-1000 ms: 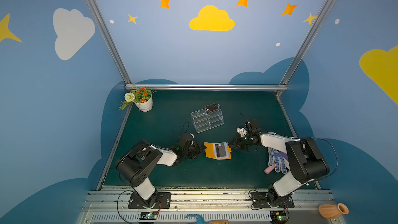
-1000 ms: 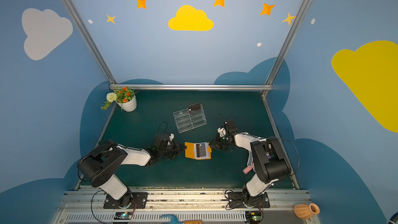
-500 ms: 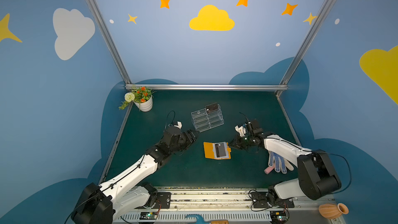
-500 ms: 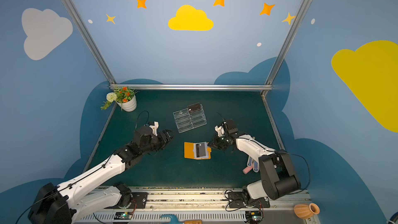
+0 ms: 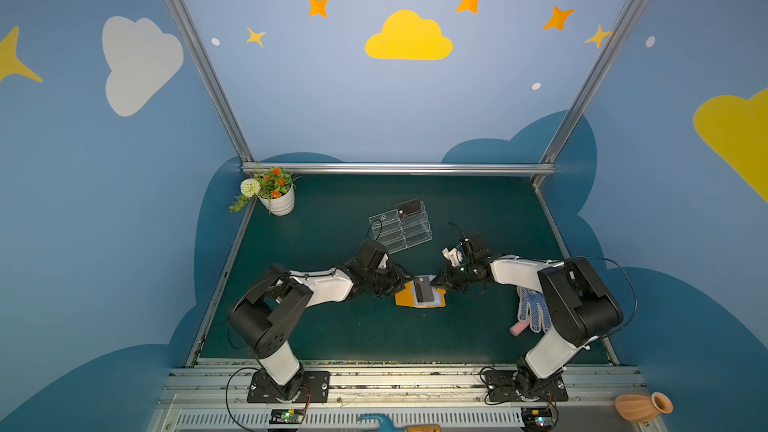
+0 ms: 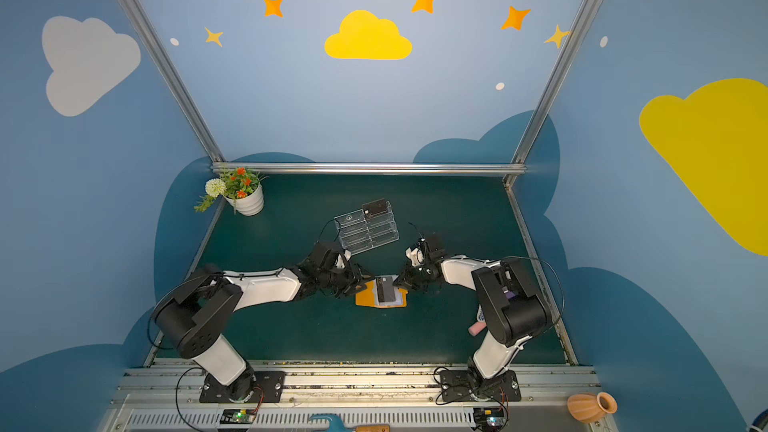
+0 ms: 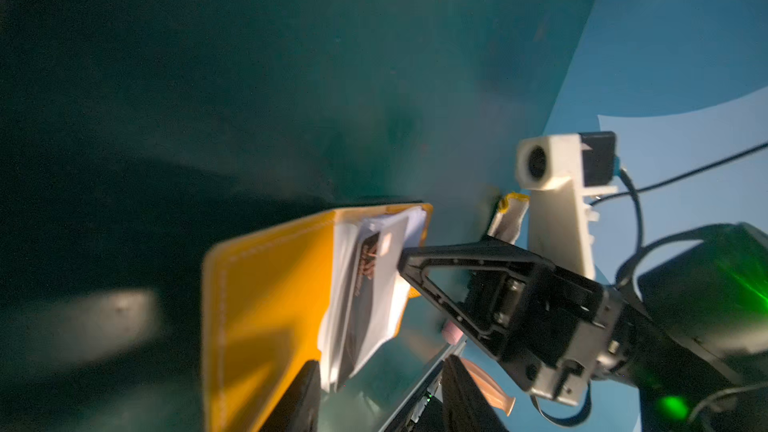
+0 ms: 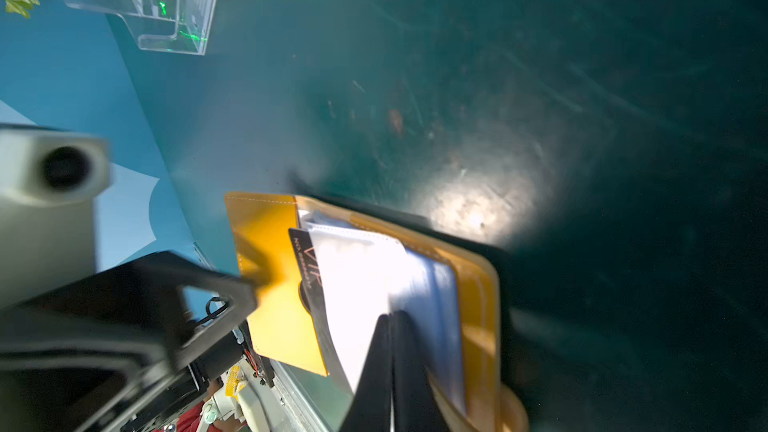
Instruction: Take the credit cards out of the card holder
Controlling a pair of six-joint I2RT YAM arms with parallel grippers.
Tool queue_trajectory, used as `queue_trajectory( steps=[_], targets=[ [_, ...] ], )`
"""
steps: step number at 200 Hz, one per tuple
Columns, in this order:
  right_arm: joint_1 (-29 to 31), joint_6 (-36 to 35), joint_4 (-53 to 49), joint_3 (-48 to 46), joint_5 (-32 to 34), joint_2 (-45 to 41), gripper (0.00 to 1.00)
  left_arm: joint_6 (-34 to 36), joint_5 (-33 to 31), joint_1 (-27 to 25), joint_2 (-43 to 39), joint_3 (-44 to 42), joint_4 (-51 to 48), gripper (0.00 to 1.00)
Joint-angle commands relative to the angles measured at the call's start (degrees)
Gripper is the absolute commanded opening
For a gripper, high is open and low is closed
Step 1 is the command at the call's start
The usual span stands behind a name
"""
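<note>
The orange-yellow wallet-like card holder [image 5: 404,297] lies open on the green table [image 5: 332,334], midway between its side edges, with a dark plastic card [image 8: 305,268] in its clear sleeves. The right gripper [image 8: 390,326] has its jaws closed, tips on the sleeve pages. The left gripper [image 7: 380,376] has its jaws apart beside the orange cover. A second dark card [image 5: 408,207] stands in the clear acrylic stand [image 5: 399,234].

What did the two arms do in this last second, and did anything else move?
The left gripper swung out toward the clear acrylic stand, then returned to the orange card holder's left edge, jaws open. The right gripper moved a little left, from its right edge onto the sleeve pages, shut. Holder, stand and flower pot kept their places.
</note>
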Motion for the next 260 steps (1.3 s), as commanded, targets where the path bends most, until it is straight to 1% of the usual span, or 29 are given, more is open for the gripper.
queue_trajectory(
  steps=[1,28,53,64,107,131,149,196,221,241,260],
  targets=[
    [0.2,0.2,1.7,-0.9,-0.2,1.4,0.00,-3.4,0.1,0.0,3.2,-1.5,9.0,0.47],
    [0.8,0.3,2.4,-1.9,-0.3,1.6,0.00,-6.8,0.1,-0.2,6.5,-3.7,17.5,0.47],
    [1.5,1.0,3.4,-2.6,-0.5,1.7,0.00,-7.7,-0.3,-0.4,8.1,-4.1,20.5,0.45],
    [1.9,1.4,3.6,-2.7,-0.6,1.9,0.00,-7.6,-0.2,-0.5,8.3,-4.0,20.1,0.41],
    [2.4,1.8,3.6,-3.1,-0.1,1.6,0.00,-6.7,-0.2,-1.1,9.2,-4.8,18.2,0.38],
    [2.4,1.8,3.4,-3.1,-0.1,1.6,0.00,-7.0,-0.1,-1.4,9.7,-5.1,18.9,0.32],
    [2.4,1.7,3.3,-3.0,0.0,1.6,0.00,-6.7,-0.1,-1.4,9.7,-5.4,18.9,0.30],
    [2.4,1.4,2.7,-2.9,0.3,1.4,0.00,-6.7,1.0,-1.9,11.7,-5.4,20.2,0.18],
    [2.3,1.3,2.5,-3.0,0.3,1.2,0.00,-6.5,1.2,-2.0,12.7,-5.4,20.2,0.13],
    [2.4,1.4,2.7,-3.2,0.3,1.1,0.00,-6.6,1.3,-2.1,13.1,-5.3,20.3,0.12],
    [2.4,1.6,2.8,-3.2,0.2,1.0,0.00,-6.5,0.8,-2.2,13.1,-5.4,19.4,0.07]
  ],
)
